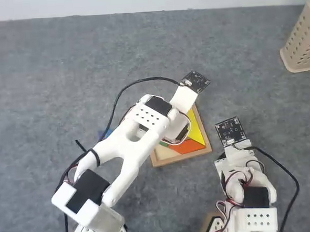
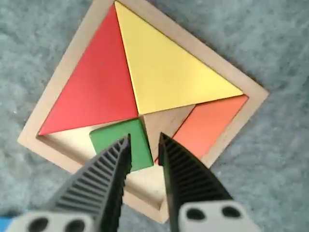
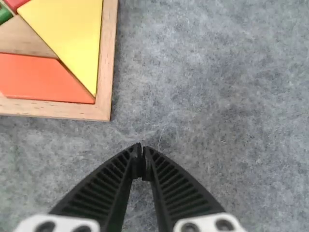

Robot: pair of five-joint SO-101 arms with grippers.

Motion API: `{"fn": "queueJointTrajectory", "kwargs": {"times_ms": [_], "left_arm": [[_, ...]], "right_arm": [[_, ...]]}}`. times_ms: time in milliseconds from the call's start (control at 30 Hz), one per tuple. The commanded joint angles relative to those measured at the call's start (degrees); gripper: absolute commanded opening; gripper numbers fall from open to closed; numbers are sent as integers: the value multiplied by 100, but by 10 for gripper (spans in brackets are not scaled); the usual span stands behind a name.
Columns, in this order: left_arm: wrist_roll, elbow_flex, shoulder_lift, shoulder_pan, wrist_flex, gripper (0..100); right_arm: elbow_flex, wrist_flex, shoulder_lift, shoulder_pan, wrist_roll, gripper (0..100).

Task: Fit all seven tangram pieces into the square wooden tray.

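Left gripper (image 2: 145,137) narrowly parted over green square (image 2: 110,135); right gripper (image 3: 143,147) closed, empty.

The high camera looks steeply down on the bench (image 1: 47,75) from above both arms. The left wrist camera looks down past the left claw (image 2: 145,137), close over the tray (image 2: 203,53). The right wrist camera looks past the right claw (image 3: 141,147) at the bench beside it. All three views share one corner of the tray.
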Motion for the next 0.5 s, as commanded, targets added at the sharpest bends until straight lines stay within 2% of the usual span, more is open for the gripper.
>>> {"fn": "queueJointTrajectory", "kwargs": {"times_ms": [0, 167, 333, 467], "left_arm": [[0, -224, -62, -273, 18, 90], [0, -4, -35, -598, -35, 88], [-88, 752, -35, -598, -818, 88], [-404, 945, -35, -598, -1029, 88]], "right_arm": [[88, 31, 48, 66, 62, 6], [88, 31, 48, 66, 62, 6], [88, 31, 48, 66, 62, 6], [88, 31, 48, 66, 62, 6]]}}
